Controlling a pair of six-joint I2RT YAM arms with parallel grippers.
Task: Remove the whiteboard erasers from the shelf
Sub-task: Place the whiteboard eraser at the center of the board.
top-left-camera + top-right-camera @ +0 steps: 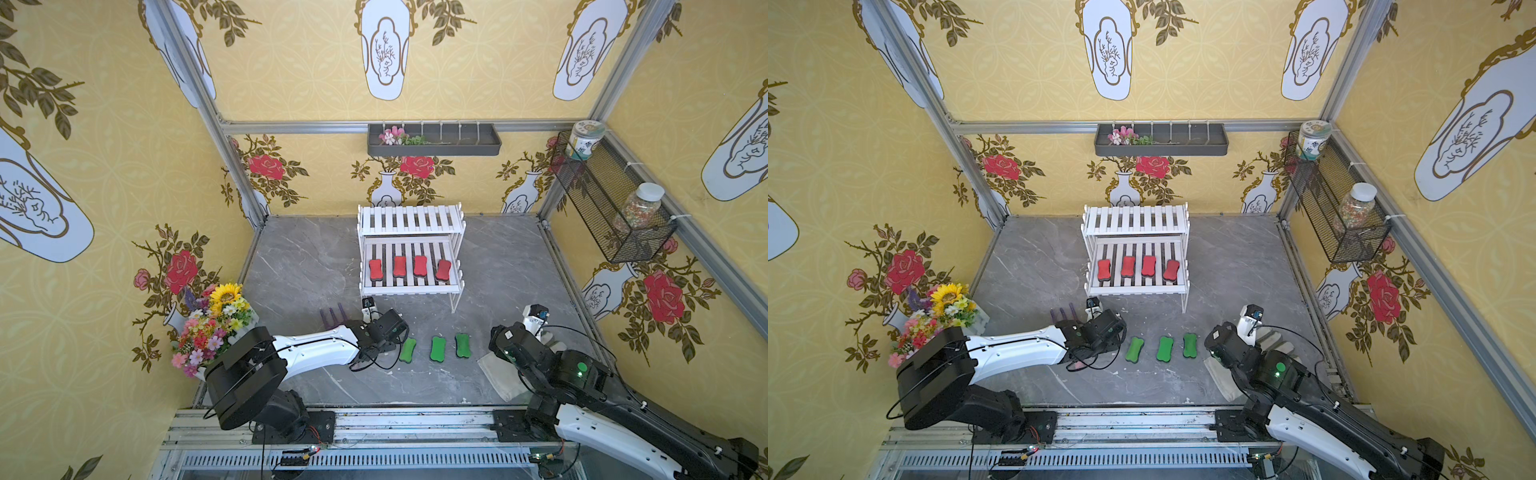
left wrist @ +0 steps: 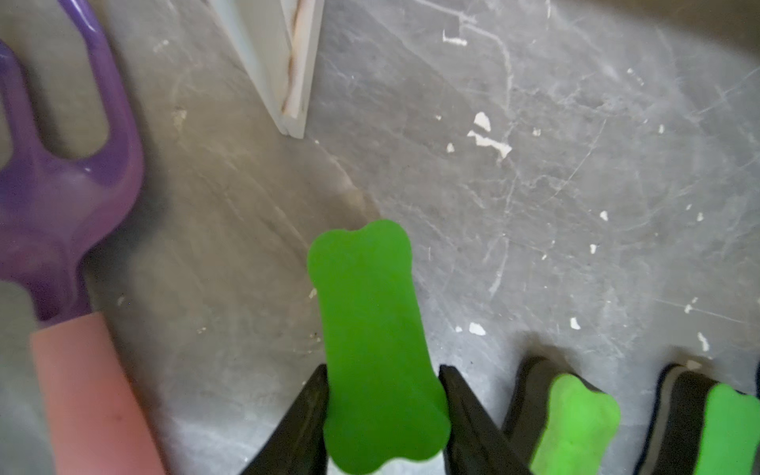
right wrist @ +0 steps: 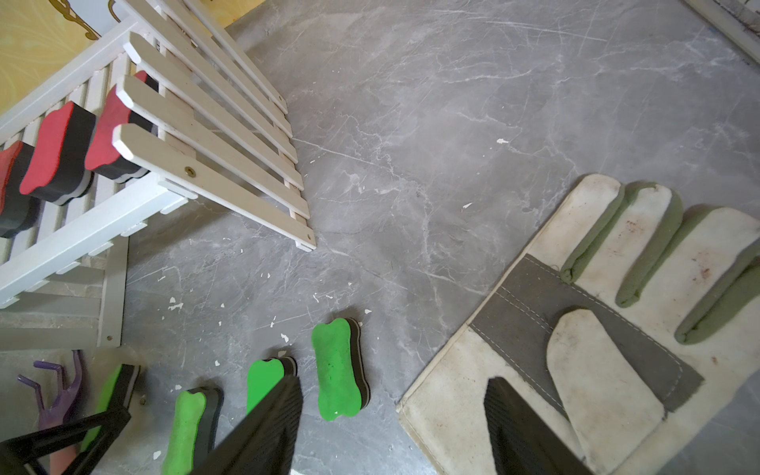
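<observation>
I am holding a green eraser (image 2: 370, 329) with my left gripper (image 2: 382, 370). My two black fingers (image 2: 300, 423) are resting against one wide end of it, one on each side, and this gripper is still part open. I am holding it low over the grey floor (image 2: 534, 205). I cannot tell if it is touching the floor or hanging just above it. A purple fork (image 2: 61, 197) with a pink handle is lying just beside it. In both top views my own wrist (image 1: 382, 328) is hiding this eraser.

Three more green erasers (image 1: 407, 350) (image 1: 437, 348) (image 1: 462, 345) are lying flat on the floor, green side up, in a row between my two arms. They are sitting in front of the shelf (image 1: 411, 290) and are not touching each other. The eraser in my grip is sitting at the end of that row, on my left side.

Four red erasers (image 1: 375, 269) (image 1: 400, 266) (image 1: 420, 265) (image 1: 443, 269) are sitting on the lower level of the shelf. They are lining up side by side, red side up, with small gaps between them.

My right gripper (image 3: 393, 381) is hanging wide open over the floor, and it is holding nothing. A white and grey glove (image 3: 596, 370) is lying flat just beside it, and the row of green erasers is lying on its other side.
</observation>
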